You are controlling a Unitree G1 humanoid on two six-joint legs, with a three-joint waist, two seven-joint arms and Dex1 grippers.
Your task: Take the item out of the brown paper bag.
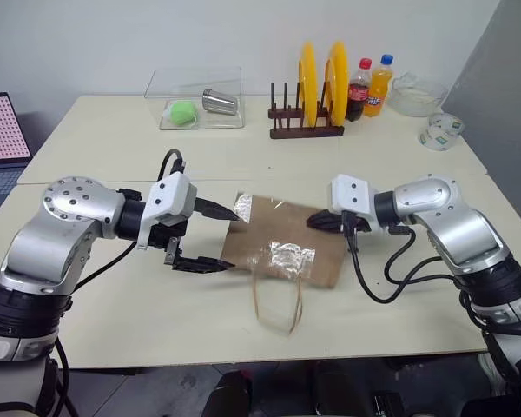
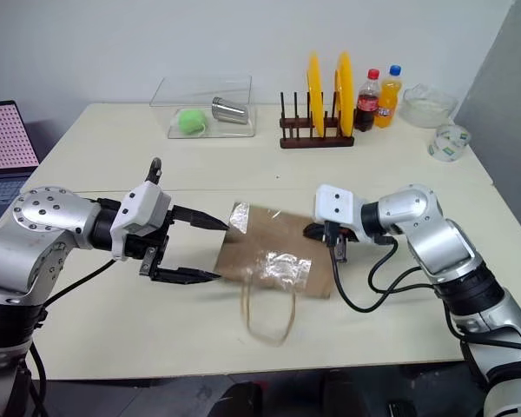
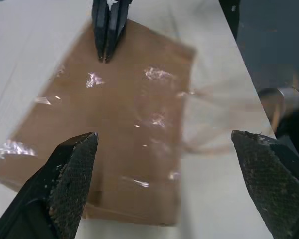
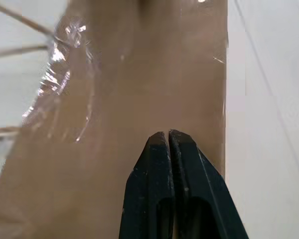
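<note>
Left eye view: brown paper bag [image 1: 282, 248] flat; left pincer [image 1: 215, 236] spread; right pincer [image 1: 313, 222] pressed together.

Lab-like room: bare table [image 1: 113, 339], laptop [image 1: 2, 139], staged props.

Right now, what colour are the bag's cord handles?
Tan, looped on the table; the cord handles show best in the left eye view.

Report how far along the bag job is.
Done: nothing is out; the brown paper bag lies flat on the table. In hand: the right gripper, fingers shut, sits over the bag's edge; whether it pinches paper is unclear. The left gripper is open at the opposite end. Left: opening it and removing the item.
</note>
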